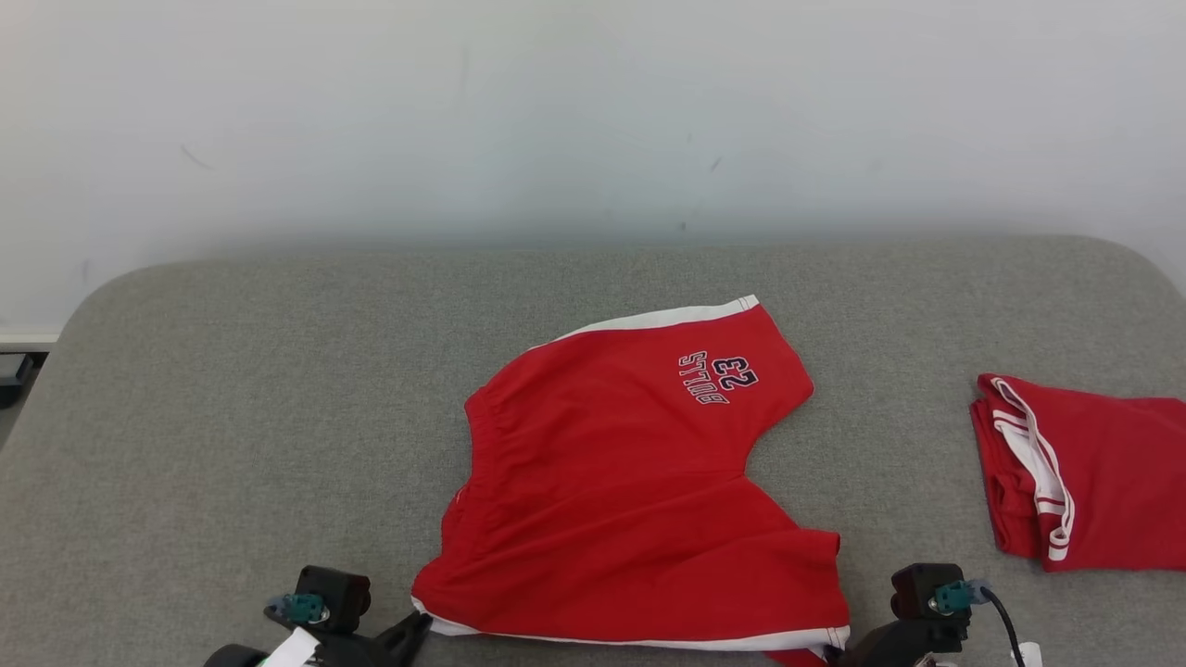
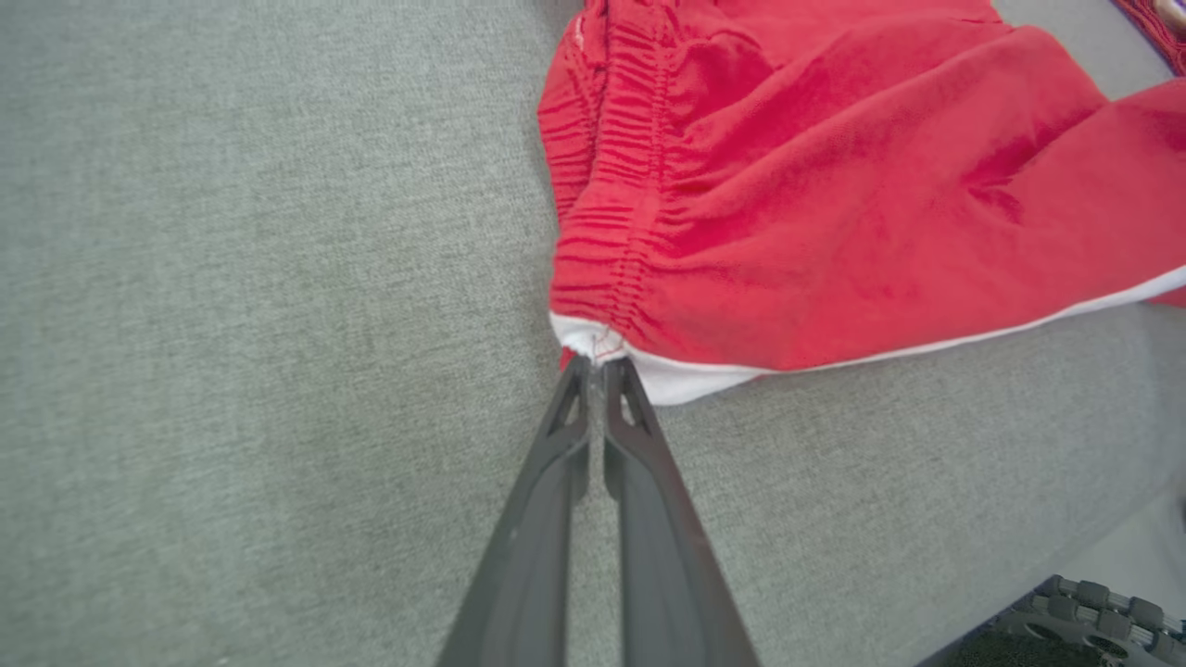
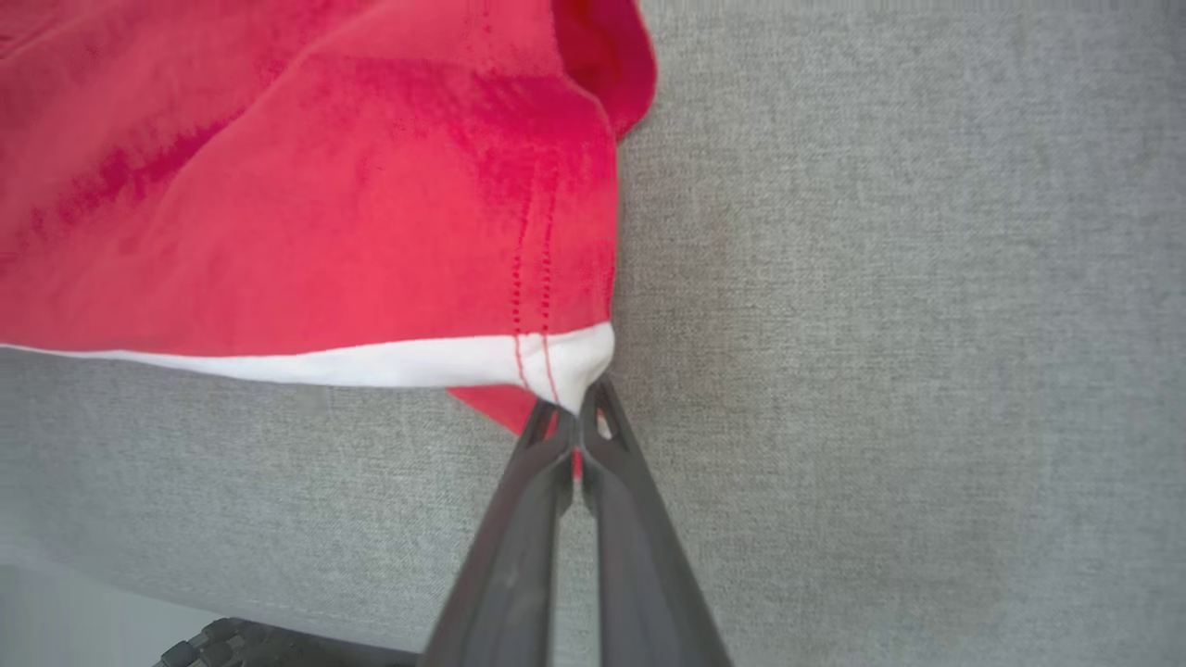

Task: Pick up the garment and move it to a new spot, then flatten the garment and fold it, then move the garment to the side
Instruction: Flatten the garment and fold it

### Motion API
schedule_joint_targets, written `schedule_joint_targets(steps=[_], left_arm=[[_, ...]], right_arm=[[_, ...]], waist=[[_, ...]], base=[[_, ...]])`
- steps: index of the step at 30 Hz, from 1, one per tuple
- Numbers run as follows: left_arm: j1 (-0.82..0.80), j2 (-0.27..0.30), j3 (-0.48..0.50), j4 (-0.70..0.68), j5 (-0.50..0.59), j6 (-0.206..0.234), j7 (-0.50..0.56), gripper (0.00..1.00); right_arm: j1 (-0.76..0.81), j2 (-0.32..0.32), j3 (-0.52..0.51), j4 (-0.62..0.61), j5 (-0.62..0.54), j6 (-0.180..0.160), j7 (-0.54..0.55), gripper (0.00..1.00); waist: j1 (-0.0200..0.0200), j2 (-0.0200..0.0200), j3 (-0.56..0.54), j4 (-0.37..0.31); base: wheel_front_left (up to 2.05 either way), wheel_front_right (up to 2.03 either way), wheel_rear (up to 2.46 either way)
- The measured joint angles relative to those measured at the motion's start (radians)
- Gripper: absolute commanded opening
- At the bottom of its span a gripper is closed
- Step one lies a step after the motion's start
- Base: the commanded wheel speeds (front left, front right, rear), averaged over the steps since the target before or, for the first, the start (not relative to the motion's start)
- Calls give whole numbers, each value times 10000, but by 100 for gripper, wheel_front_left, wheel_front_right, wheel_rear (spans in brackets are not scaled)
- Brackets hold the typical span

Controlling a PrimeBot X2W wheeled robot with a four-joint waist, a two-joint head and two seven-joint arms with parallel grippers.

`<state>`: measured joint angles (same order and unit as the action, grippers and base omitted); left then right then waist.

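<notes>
The garment (image 1: pixel 621 482), red shorts with white trim and a dark number print, lies spread on the grey table (image 1: pixel 232 417), near its front edge. My left gripper (image 1: pixel 422 622) is shut on the garment's near left corner, where waistband (image 2: pixel 602 222) meets white hem; the left wrist view shows the fingertips (image 2: pixel 598 371) pinching that corner. At the near right corner my right gripper (image 1: pixel 839 653) is shut on the white hem (image 3: pixel 417 361), its fingertips (image 3: pixel 579 417) pinched on the cloth in the right wrist view.
A second red garment (image 1: pixel 1079 482) with white stripes lies folded at the table's right edge. Behind the table rises a pale wall (image 1: pixel 593 111). The table's front edge runs just below both grippers.
</notes>
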<state>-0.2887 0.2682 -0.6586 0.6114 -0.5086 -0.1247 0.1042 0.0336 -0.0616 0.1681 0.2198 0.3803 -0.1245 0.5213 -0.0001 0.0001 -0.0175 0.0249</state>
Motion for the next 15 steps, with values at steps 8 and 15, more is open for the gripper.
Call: schedule_joint_targets(steps=[8, 15], left_arm=[[425, 268, -17, -345, -71, 0, -270, 0], [825, 675, -21, -888, -107, -73, -585, 0]], right_arm=[[603, -48, -232, -566, 397, 82, 77, 0], [1078, -240, -550, -1308, 1070, 516, 196, 0]], waist=[[0, 0, -71, 6], [0, -1, -129, 23]], base=[[0, 0, 0], [0, 0, 0]])
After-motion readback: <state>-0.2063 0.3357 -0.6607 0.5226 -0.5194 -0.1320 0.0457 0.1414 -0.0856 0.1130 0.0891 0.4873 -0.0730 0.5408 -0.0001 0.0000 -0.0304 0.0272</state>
